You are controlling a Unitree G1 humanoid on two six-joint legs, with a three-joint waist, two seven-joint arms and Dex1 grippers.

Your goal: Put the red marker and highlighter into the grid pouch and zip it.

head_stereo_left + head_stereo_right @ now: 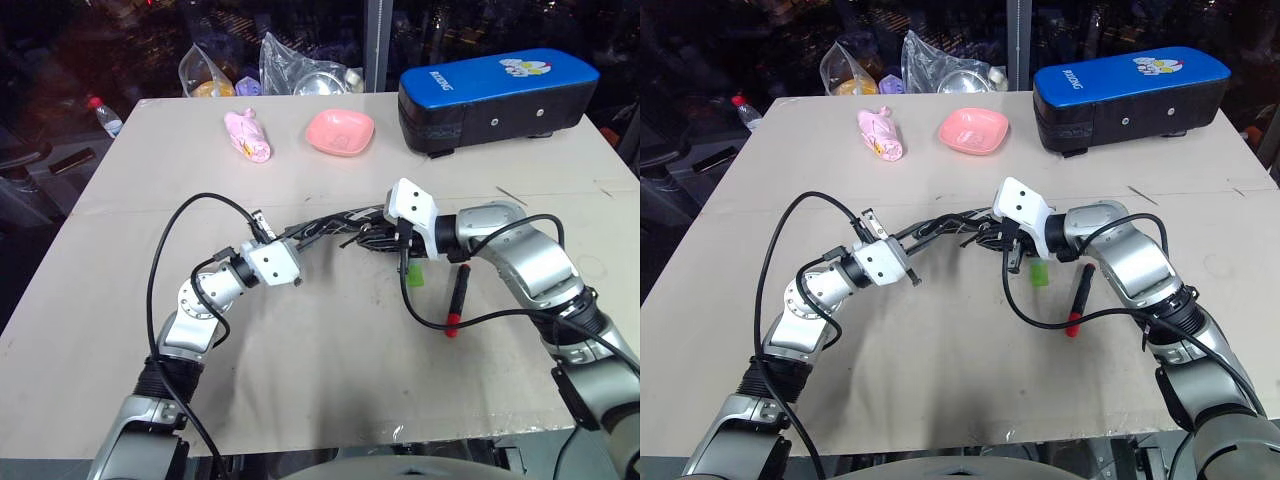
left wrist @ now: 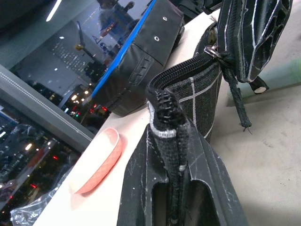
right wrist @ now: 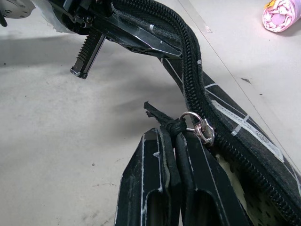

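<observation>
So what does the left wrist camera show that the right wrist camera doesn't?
Left wrist alone: the pink dish, the big blue-topped case and the left claw shut on the grid pouch's end. Right wrist alone: the pink wrapped bundle and the right claw shut on the black zipper pull cord by its metal ring. Both show the pouch's zipper and the table.
</observation>
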